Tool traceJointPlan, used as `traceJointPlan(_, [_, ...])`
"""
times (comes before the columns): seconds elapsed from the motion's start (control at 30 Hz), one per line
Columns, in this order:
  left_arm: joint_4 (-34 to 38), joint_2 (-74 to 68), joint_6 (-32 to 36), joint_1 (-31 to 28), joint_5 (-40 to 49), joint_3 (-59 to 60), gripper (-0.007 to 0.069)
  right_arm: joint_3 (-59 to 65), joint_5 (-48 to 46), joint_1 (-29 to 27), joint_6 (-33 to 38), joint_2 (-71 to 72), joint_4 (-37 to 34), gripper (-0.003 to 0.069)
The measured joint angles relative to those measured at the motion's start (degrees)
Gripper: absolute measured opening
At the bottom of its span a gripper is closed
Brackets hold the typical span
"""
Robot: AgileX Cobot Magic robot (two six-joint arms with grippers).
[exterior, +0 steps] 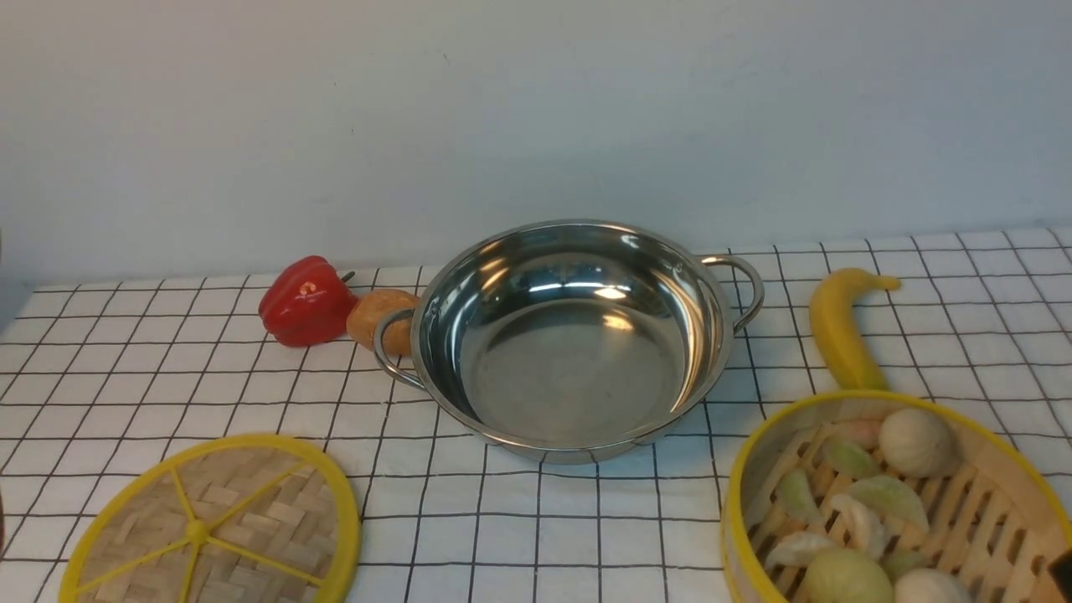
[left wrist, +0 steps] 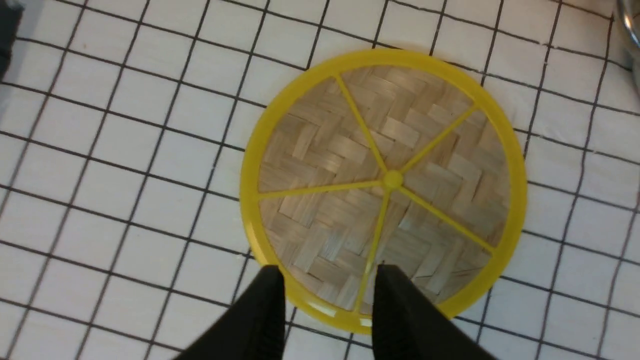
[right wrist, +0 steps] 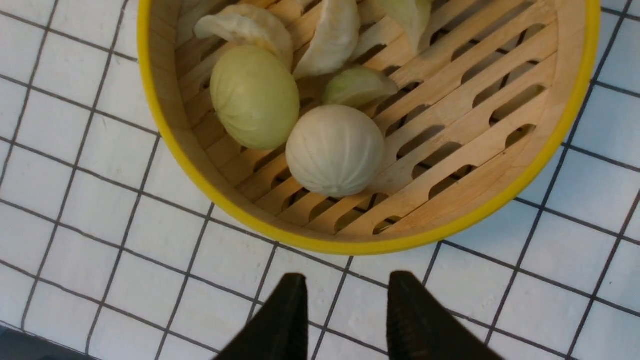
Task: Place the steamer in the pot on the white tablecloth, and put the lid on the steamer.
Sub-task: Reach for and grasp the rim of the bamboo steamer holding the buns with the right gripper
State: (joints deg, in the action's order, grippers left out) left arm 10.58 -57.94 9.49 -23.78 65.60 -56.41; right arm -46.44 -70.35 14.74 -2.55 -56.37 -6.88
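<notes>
The shiny steel pot [exterior: 569,352] stands empty at the middle of the white checked tablecloth [exterior: 519,519]. The steamer [exterior: 888,502], a yellow-rimmed slatted basket with dumplings and buns, sits at the front right; it also shows in the right wrist view [right wrist: 450,140]. The flat woven lid [exterior: 218,528] lies at the front left and fills the left wrist view [left wrist: 385,185]. My left gripper [left wrist: 327,272] is open and hovers over the lid's near rim. My right gripper [right wrist: 345,280] is open above bare cloth just short of the steamer's rim. Neither holds anything.
A red bell pepper [exterior: 306,301] and a brown round fruit [exterior: 381,318] lie against the pot's left handle. A yellow banana [exterior: 842,327] lies right of the pot, just behind the steamer. A pale wall closes the back.
</notes>
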Motion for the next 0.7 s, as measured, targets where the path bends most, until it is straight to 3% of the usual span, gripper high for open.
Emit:
traceJointPlan(0.2, [9.7, -8.0, 4.7, -6.8, -0.1, 0.0, 0.0243, 0.0, 0.0, 0.0, 0.0, 0.0, 1.0, 0.0243])
traceJointPlan(0.37, [14.4, -14.1, 9.8, -7.9, -0.8, 0.0, 0.0243, 0.0, 0.8, 0.0, -0.1, 0.0, 3.3, 0.0243])
traceJointPlan(0.5, [14.1, -16.8, 11.9, -5.3, 0.3, 0.0, 0.0243, 0.0, 0.9, 0.0, -2.7, 0.0, 7.7, 0.0243])
traceJointPlan(0.7, [8.4, -17.3, 12.2, 3.8, 0.1, 0.0, 0.0243, 0.0, 0.9, 0.0, -7.1, -1.8, 14.1, 0.0243])
